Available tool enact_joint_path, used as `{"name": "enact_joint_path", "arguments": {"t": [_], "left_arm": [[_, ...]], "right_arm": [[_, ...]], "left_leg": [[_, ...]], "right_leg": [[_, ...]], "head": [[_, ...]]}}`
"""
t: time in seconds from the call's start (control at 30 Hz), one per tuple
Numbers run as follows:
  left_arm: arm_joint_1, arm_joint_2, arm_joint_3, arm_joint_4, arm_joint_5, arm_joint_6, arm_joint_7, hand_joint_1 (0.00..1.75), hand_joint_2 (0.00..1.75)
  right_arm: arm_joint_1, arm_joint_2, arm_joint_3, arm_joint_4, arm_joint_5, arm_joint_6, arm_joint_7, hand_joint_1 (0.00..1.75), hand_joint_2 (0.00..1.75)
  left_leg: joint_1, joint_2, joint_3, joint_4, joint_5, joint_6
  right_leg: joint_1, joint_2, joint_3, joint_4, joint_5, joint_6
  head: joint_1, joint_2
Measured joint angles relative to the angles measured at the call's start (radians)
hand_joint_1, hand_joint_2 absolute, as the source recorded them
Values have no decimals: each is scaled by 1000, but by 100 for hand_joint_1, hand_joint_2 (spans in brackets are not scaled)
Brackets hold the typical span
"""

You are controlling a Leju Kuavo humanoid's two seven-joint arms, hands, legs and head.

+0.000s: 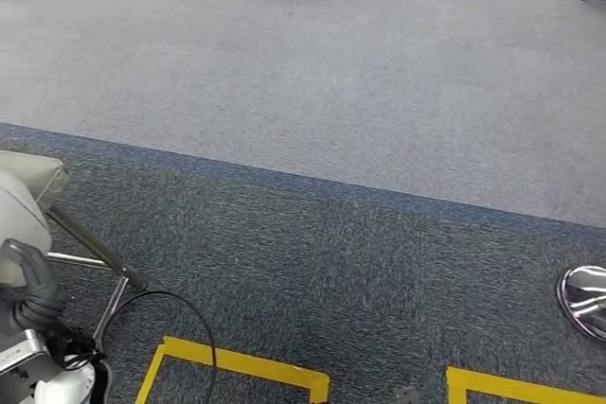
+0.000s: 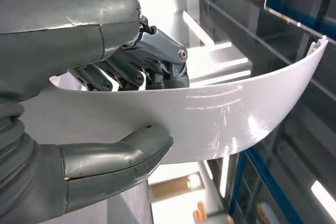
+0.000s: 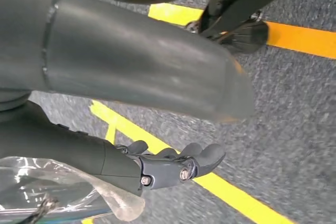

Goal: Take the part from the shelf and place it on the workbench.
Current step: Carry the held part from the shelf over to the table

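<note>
— In the left hand (image 2: 118,103), what is the robot carrying?

— It is holding the white curved part (image 2: 222,114): the thumb is pressing on one face and the darker fingers (image 2: 130,74) are curling over the opposite edge, so the part is being pinched firmly between them. In the head view the same hand (image 1: 32,295) is showing low at the left edge.

— And the right hand (image 3: 174,163)?

— It is hanging over the grey carpet (image 1: 322,92) and yellow floor tape (image 3: 222,184), fingers loosely apart, gripping nothing.

— So how far along is it?

— I am judging that the pick from the shelf is done, since the part is sitting in the hand and off any support. The head camera is looking down at carpet and tape (image 1: 236,361), with no workbench to be seen, so the carry and the placing are probably both left.

— Any worry?

— The part is sticking out far beyond the fingers, so I am guessing it could swing or catch while the robot is walking.
</note>
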Motion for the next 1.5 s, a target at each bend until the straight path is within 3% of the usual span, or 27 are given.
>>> {"name": "enact_joint_path", "arguments": {"t": [0.07, 0.1, 0.17, 0.23, 0.3, 0.37, 0.4, 0.47, 0.53, 0.6, 0.67, 0.73, 0.8, 0.87, 0.93, 0.97, 1.0, 1.03, 1.1, 1.17, 1.23, 1.27, 1.33, 1.37, 1.43, 1.47, 1.5], "left_arm": [[0, 0, 0, 0, 0, 0, 0, 175, 175], [0, 0, 0, 0, 0, 0, 0, 175, 175], [0, 0, 0, 1, 1, 0, 0, 175, 175], [2, 0, 1, 1, 1, 0, 0, 175, 175], [1, 1, 2, 1, 1, 0, 0, 175, 175], [-1, 2, 2, 1, 1, 0, 0, 175, 175], [-1, 2, 3, 1, 1, 0, 0, 175, 175], [1, 2, 4, 1, 1, 0, 0, 175, 175], [2, 3, 4, 2, 2, 0, 0, 175, 175], [0, 2, 4, 1, 2, 0, 0, 175, 175], [-1, 2, 3, 1, 2, 0, 0, 175, 175], [1, 3, 4, 2, 2, 0, 0, 175, 175], [0, 3, 5, 1, 2, 0, 0, 175, 175], [-2, 2, 4, 1, 2, 0, 0, 175, 175], [-2, 1, 3, 2, 2, 0, 0, 175, 175], [-1, 1, 3, 2, 2, 0, 0, 175, 175], [-1, 1, 3, 2, 2, 0, 0, 175, 175], [-1, 1, 3, 2, 2, 0, 0, 175, 175], [-2, 1, 2, 2, 1, 0, 0, 175, 175], [-3, 1, 0, 2, 1, 0, -1, 175, 175], [-2, 2, 0, 2, 0, 0, -1, 175, 175], [-1, 2, 0, 2, 0, 0, -1, 175, 175], [-4, 3, 0, 2, -2, 0, -1, 175, 175], [-5, 3, 0, 2, -3, 0, 0, 175, 175], [-6, 4, 0, 3, -5, 0, 0, 175, 175], [-6, 4, 0, 4, -6, 0, 0, 175, 175], [-5, 4, 0, 5, -8, 0, 0, 175, 175]], "right_arm": [[0, -1, 0, 0, 0, 0, 0, 0, 0], [-1, -2, 0, 0, 1, 0, 0, 0, 0], [-2, -3, 0, 0, 1, 0, 0, 0, 0], [-3, -3, 0, 0, 1, 1, 0, 0, 0], [-3, -3, 0, 0, 1, 1, 0, 0, 0], [0, -3, 0, 0, 1, 1, -1, 0, 0], [1, -3, 0, 0, 1, 1, -1, 0, 0], [2, -3, 0, 0, 1, 2, 0, 0, 0], [1, -3, 0, 0, 1, 3, 0, 0, 0], [0, -3, 0, 0, 2, 4, 0, 0, 0], [-2, -3, 0, 0, 2, 4, 0, 0, 0], [-5, -3, 0, 0, 2, 4, 0, 0, 0], [-8, -3, 0, 0, 2, 4, 0, 0, 0], [-7, -3, 0, 0, 2, 4, -1, 0, 0], [-2, -3, 0, 1, 3, 5, 0, 0, 0], [0, -3, 0, 1, 3, 5, 0, 0, 0], [0, -3, 0, 1, 3, 5, 0, 0, 0], [0, -3, 0, 1, 4, 5, 0, 0, 0], [0, -3, 0, 1, 5, 6, 0, 0, 0], [0, -4, 0, 1, 5, 7, 0, 0, 0], [-1, -4, 0, 1, 6, 7, 0, 0, 0], [-2, -4, 0, 1, 6, 7, 0, 0, 0], [-1, -4, 0, 2, 6, 8, -1, 0, 0], [-1, -4, 0, 2, 7, 8, -1, 0, 0], [1, -4, 0, 2, 7, 8, 0, 0, 0], [2, -4, 0, 2, 7, 8, 0, 0, 0], [1, -4, 0, 2, 7, 8, 0, 0, 0]], "left_leg": [[-1, -28, 2, 1, -1, -2], [-1, -40, 1, 2, -1, -5], [2, -61, -4, 2, 2, -15], [4, -71, -8, 1, 4, -27], [1, -30, -22, 38, -23, -38], [2, 22, -69, 145, -82, -49], [6, 33, -98, 208, -108, -55], [13, 41, -123, 262, -113, -62], [16, 58, -75, 172, -53, -65], [11, 100, -10, 47, -11, -58], [2, 120, 12, -1, -10, -43], [1, 100, 11, -7, -8, -28], [6, 79, 14, -14, -4, -15], [10, 59, 16, -16, -3, -6], [9, 35, 15, -16, -3, -3], [8, 21, 16, -16, -4, -2], [8, 7, 17, -16, -4, -3], [8, -7, 19, -15, -4, -3], [8, -33, 19, -13, -5, -8], [9, -54, 13, -11, -3, -20], [12, -74, 7, -11, 0, -33], [12, -66, 4, -7, -3, -38], [9, -18, -20, 49, -39, -48], [9, 12, -46, 106, -69, -52], [11, 37, -103, 230, -119, -57], [12, 40, -117, 259, -122, -58], [13, 42, -113, 251, -106, -58]], "right_leg": [[1, 39, 45, -133, 81, -11], [1, 60, 68, -188, 102, -13], [2, 80, 91, -233, 106, -15], [1, 60, 101, -244, 109, -19], [-3, 34, 110, -255, 113, -28], [-2, 5, 118, -260, 112, -34], [-2, -10, 119, -260, 110, -36], [-1, -40, 123, -259, 105, -35], [-2, -67, 130, -259, 99, -32], [2, -89, 138, -258, 91, -24], [7, -110, 144, -258, 85, -14], [7, -124, 147, -259, 79, -2], [1, -84, 135, -228, 53, 7], [-2, -26, 81, -117, -4, 11], [-2, -9, 12, 7, -44, 13], [-2, -7, -5, 28, -38, 13], [-2, -5, -3, 7, -11, 11], [-2, 2, 17, -48, 30, 9], [-6, 45, 74, -183, 94, 3], [-8, 75, 106, -244, 104, -2], [-7, 59, 114, -249, 103, -8], [-8, 47, 116, -253, 105, -13], [-10, 21, 123, -260, 107, -24], [-8, 7, 125, -260, 105, -28], [-5, -24, 128, -260, 101, -33], [-5, -39, 129, -259, 99, -33], [-4, -52, 132, -259, 96, -33]], "head": [[0, 0], [0, 0], [-1, 0], [-1, 0], [-5, 0], [-10, 0], [-10, 0], [-10, 0], [-10, 0], [-10, 0], [-9, 0], [-7, 0], [-4, 0], [2, 0], [4, 0], [4, 0], [4, 0], [4, 0], [4, 0], [4, 0], [4, 0], [3, 0], [-4, 0], [-6, 0], [-9, 0], [-9, 0], [-9, 0]]}}
